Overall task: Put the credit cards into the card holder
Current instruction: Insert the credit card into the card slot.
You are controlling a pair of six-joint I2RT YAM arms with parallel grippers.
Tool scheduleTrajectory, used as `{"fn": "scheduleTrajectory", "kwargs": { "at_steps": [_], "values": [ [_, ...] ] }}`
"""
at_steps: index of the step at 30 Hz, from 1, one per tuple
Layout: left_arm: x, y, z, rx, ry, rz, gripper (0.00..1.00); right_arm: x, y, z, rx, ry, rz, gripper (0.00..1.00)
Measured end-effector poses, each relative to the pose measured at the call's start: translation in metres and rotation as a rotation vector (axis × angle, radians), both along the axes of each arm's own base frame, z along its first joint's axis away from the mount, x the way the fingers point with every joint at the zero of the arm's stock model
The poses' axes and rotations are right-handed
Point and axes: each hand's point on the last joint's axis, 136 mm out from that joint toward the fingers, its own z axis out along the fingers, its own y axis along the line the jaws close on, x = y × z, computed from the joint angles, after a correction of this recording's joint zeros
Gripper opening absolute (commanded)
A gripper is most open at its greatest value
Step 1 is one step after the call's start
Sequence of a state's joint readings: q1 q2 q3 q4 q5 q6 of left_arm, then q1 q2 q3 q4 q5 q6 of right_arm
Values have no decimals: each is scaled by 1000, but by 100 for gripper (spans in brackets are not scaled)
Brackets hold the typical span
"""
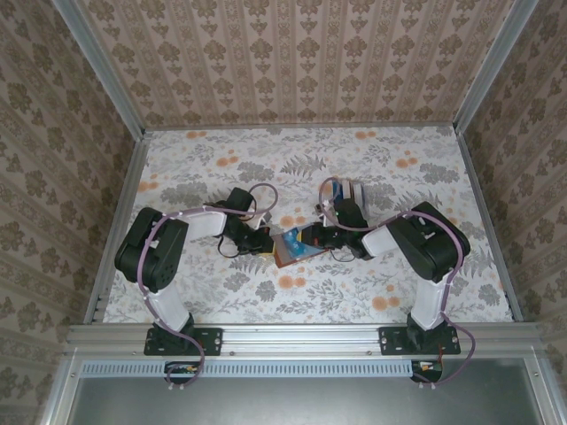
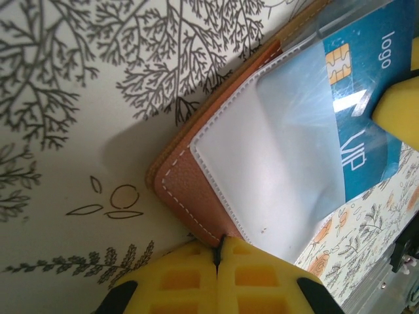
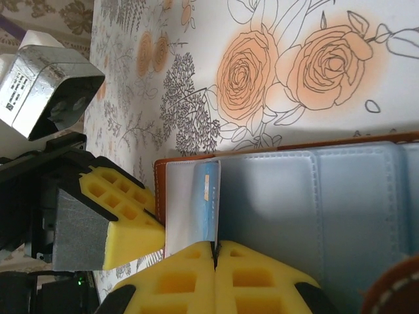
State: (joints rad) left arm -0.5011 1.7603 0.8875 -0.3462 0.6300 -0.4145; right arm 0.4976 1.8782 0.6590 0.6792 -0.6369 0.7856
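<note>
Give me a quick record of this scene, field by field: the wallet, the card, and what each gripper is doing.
table: floral print
card holder: open, inner pockets facing up, between the two arms
blue card: partly under the holder's clear pocket
left gripper: shut on the card holder's edge
right gripper: shut on the blue card's edge

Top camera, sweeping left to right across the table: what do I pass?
Left arm → left gripper → card holder with a blue credit card in it → right gripper → right arm.
</note>
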Motion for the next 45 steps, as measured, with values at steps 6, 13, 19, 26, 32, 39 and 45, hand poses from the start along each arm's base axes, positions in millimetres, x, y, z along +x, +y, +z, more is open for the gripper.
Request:
{"fn": "scheduleTrajectory", "kwargs": {
  "at_steps": [6,13,19,26,32,39,45],
  "values": [
    [1,1,0,-3,1,6,0,-3,3,0,-27,-23,7,16],
    [1,1,0,-3,1,7,0,-14,-2,4,-137,-41,56,24],
    [1,1,0,-4,0,7,0,-22,-12,0,-235,-33,94,19],
    [0,0,0,-11,1,5,0,-27,-14,-3,-274,-20,128,0],
    [0,0,0,-11,1,5,0,-31,-3,2,-274,-25,161,0],
    [0,0,0,-11,1,5,0,-37,11,-4,-281,2,192,0],
    [0,0,0,-11,1,5,0,-38,11,-8,-293,27,185,2]
  ]
}}
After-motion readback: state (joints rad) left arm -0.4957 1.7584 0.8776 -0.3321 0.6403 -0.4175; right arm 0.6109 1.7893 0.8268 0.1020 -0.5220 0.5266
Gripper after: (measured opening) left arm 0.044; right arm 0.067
